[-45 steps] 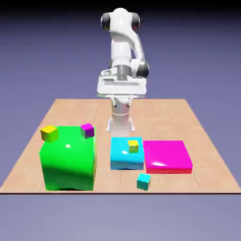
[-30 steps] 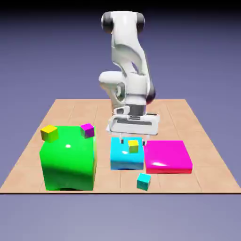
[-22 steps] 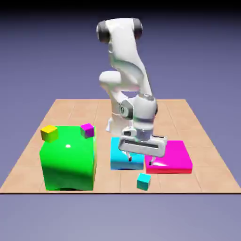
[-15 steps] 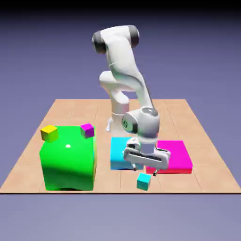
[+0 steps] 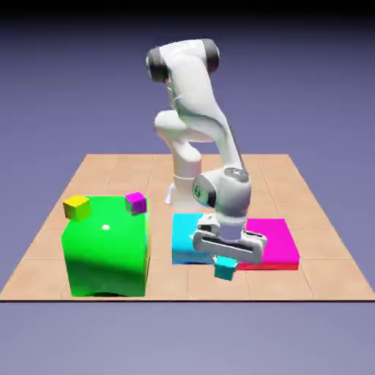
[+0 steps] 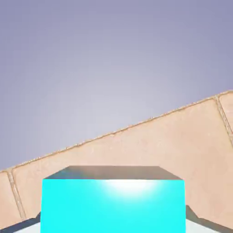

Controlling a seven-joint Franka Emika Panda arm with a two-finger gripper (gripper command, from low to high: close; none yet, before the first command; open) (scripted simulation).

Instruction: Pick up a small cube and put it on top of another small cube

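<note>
The small teal cube (image 5: 225, 270) is held above the table near its front edge, just ahead of the cyan block (image 5: 186, 243). My gripper (image 5: 225, 264) is down over it, with the jaws shut on its sides. In the hand view the teal cube (image 6: 113, 202) fills the bottom middle, between grey fingertips (image 6: 204, 223) that barely show at the corners. A tiny yellow cube (image 5: 77, 208) and a tiny purple cube (image 5: 135, 202) rest on top of the big green block (image 5: 106, 249).
A flat magenta block (image 5: 275, 242) lies to the exterior view's right of the cyan block, partly behind my hand. The big green block stands tall at the exterior view's left. The table's front edge (image 5: 183, 299) runs close below the teal cube.
My arm has swung forward from over the cyan block and come down onto the teal cube. The jaws stood open before and have shut on it.
</note>
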